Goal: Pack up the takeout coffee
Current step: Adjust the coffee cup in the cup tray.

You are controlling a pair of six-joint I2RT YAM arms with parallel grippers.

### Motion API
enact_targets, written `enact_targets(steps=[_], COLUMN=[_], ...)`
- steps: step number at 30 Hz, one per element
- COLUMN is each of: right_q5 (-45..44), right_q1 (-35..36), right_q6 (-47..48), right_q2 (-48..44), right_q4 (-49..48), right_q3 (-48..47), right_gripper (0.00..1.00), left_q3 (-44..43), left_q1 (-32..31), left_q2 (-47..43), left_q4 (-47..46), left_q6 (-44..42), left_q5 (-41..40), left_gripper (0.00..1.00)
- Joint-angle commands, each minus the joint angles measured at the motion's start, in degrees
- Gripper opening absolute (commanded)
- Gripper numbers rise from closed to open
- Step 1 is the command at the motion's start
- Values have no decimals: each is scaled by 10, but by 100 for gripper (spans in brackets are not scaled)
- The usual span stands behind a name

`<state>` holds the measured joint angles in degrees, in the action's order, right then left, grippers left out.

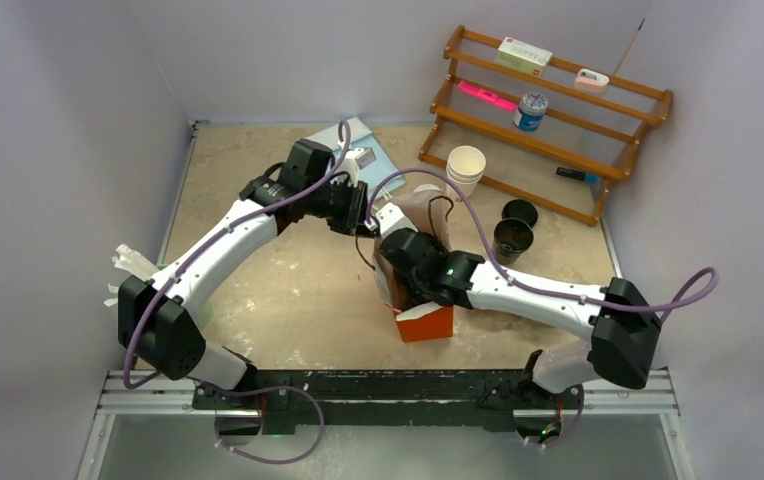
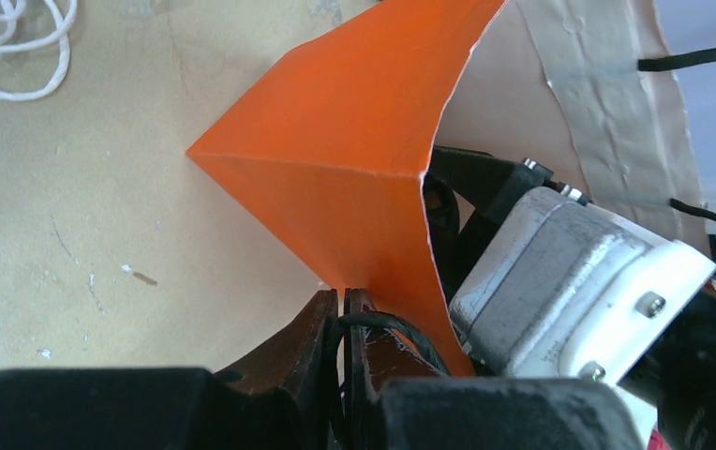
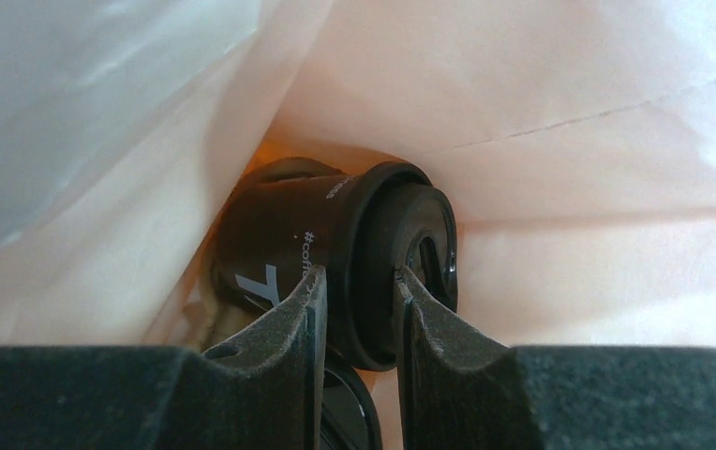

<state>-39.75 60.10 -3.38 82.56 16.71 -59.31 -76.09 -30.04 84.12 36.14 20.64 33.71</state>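
Observation:
An orange paper bag [image 1: 425, 322] with a pale inside stands at the table's middle. My left gripper [image 2: 343, 295] is shut on the bag's black cord handle [image 2: 401, 328] at the bag's orange edge [image 2: 335, 159]. My right gripper [image 3: 359, 281] reaches inside the bag. It is shut on the black lid [image 3: 373, 225] of a black takeout coffee cup [image 3: 279, 234] with white print. Part of another black round rim [image 3: 359, 412] shows under it. A second black cup [image 1: 511, 240] stands uncovered right of the bag, with a loose black lid [image 1: 520, 211] behind it.
A stack of white paper cups [image 1: 465, 168] stands behind the bag. A wooden rack [image 1: 558, 110] with small items fills the back right corner. A bluish flat item [image 1: 373, 150] lies at the back, crumpled white material [image 1: 128, 268] at the left wall, and white string [image 2: 17, 47] on the table.

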Motion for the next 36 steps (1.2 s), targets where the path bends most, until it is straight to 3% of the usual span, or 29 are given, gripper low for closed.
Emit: enact_targets(steps=[1, 6, 16, 21, 36], right_q5=[44, 87, 135, 124, 38], right_q1=[-20, -30, -32, -32, -33], right_q6=[108, 204, 262, 291, 388], right_q2=[-54, -108, -105, -89, -70], right_q4=[-100, -195, -179, -207, -304], right_q3=[42, 99, 104, 126, 160], right_gripper=[9, 8, 4, 0, 0], left_q3=[-39, -61, -86, -87, -92], left_q1=[6, 6, 10, 28, 45], left_q2=[10, 16, 41, 42, 53], left_q4=[-27, -14, -23, -12, -3], left_q6=[-20, -29, -25, -20, -16], left_q5=[20, 15, 32, 39, 61], left_gripper=[8, 8, 8, 8, 7])
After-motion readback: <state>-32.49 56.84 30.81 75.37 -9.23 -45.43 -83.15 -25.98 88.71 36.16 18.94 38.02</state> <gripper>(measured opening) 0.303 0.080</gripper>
